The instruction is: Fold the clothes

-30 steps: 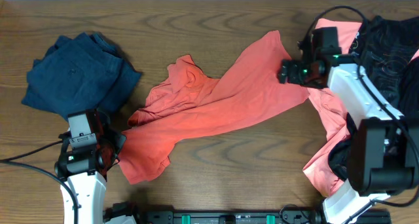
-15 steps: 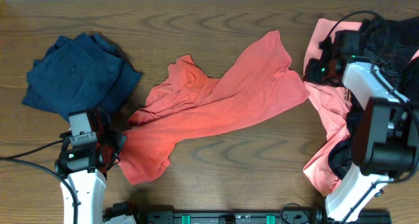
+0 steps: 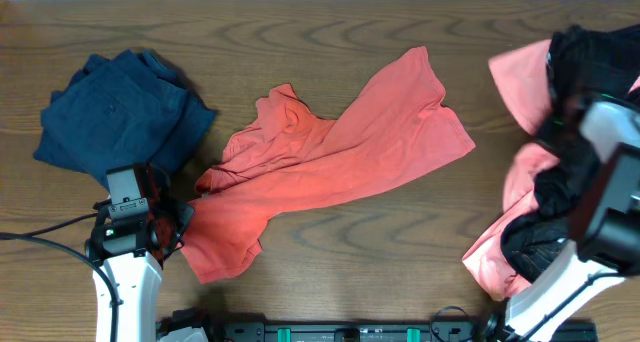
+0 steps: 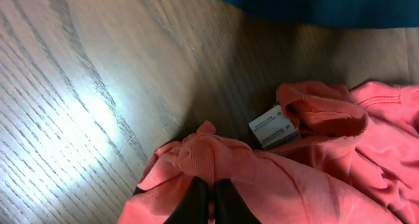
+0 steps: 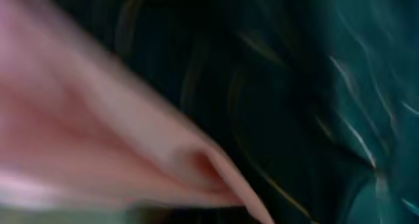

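Observation:
The orange-red T-shirt (image 3: 340, 152) lies crumpled in a diagonal band across the middle of the table. My left gripper (image 3: 178, 225) is shut on a bunched fold at its lower-left corner; in the left wrist view the black fingertips (image 4: 211, 183) pinch the fabric (image 4: 314, 178), near a white label (image 4: 272, 127). The right arm (image 3: 610, 172) is a blur at the right edge, over the pink shirt (image 3: 525, 77) and the black jersey (image 3: 595, 57). The right wrist view shows only blurred pink cloth (image 5: 98, 139) against dark cloth (image 5: 294, 86), and no fingers.
A navy garment (image 3: 115, 107) lies heaped at the back left, its edge at the top of the left wrist view (image 4: 314, 4). The pink shirt runs down the right side to the front edge. Bare wood table (image 3: 380, 252) shows in front of the T-shirt.
The right arm has left the T-shirt's upper-right edge and swung right over the pink and black pile, and the pink shirt has shifted. The left gripper keeps its hold.

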